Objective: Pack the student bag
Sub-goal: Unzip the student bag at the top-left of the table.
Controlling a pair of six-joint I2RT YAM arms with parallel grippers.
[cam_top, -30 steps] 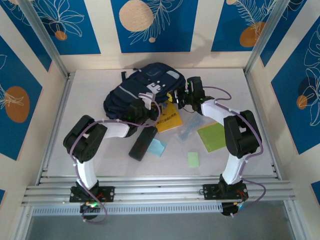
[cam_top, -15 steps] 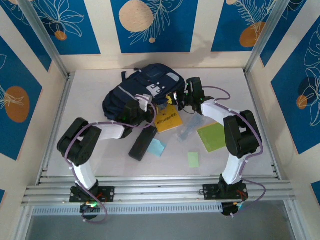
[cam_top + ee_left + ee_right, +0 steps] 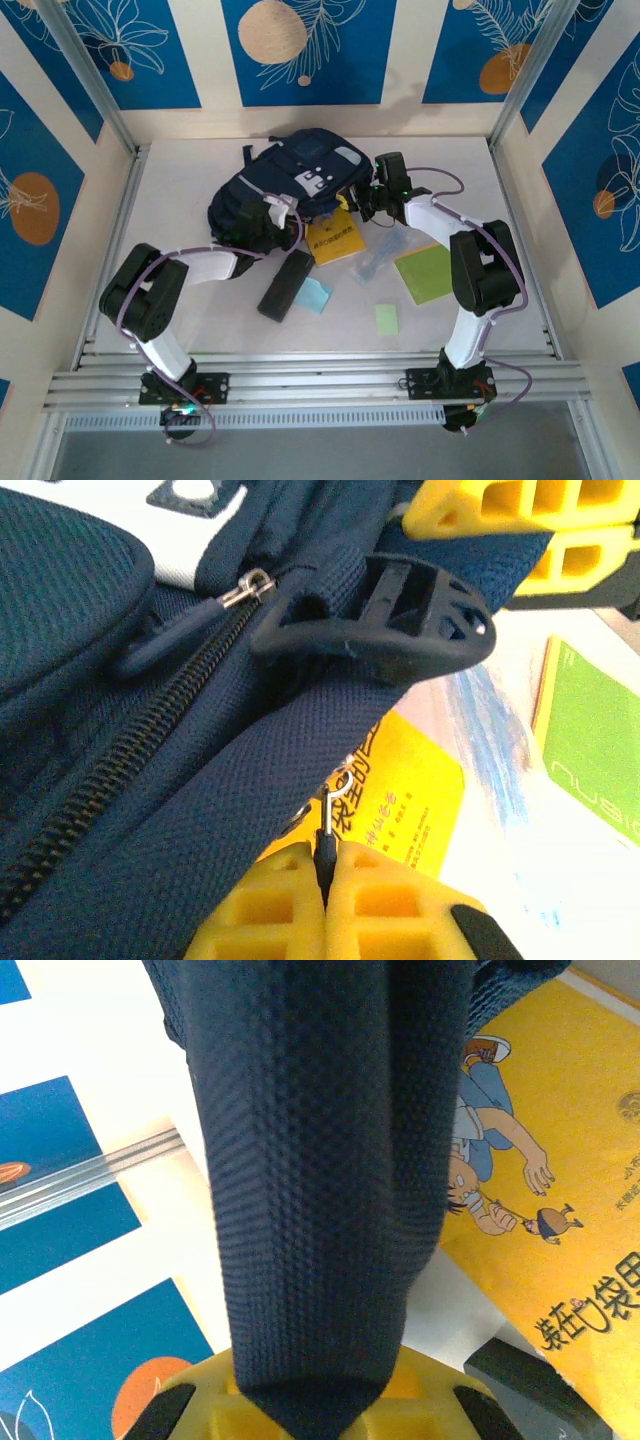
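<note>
The zipper pull [image 3: 324, 848] is pinched by the left fingers [image 3: 265, 915], the student bag [image 3: 300, 172]'s strap [image 3: 320, 1160] by the right fingers [image 3: 420, 1385]; drawing the zip open is seemingly called for.

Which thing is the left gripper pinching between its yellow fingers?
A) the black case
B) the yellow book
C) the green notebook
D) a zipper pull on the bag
D: the left gripper is closed on the small dark zipper pull hanging from the navy bag.

Open table [image 3: 175, 205] along both sides; student bag [image 3: 290, 180], yellow booklet [image 3: 336, 241], black case [image 3: 285, 285] mid-table
</note>
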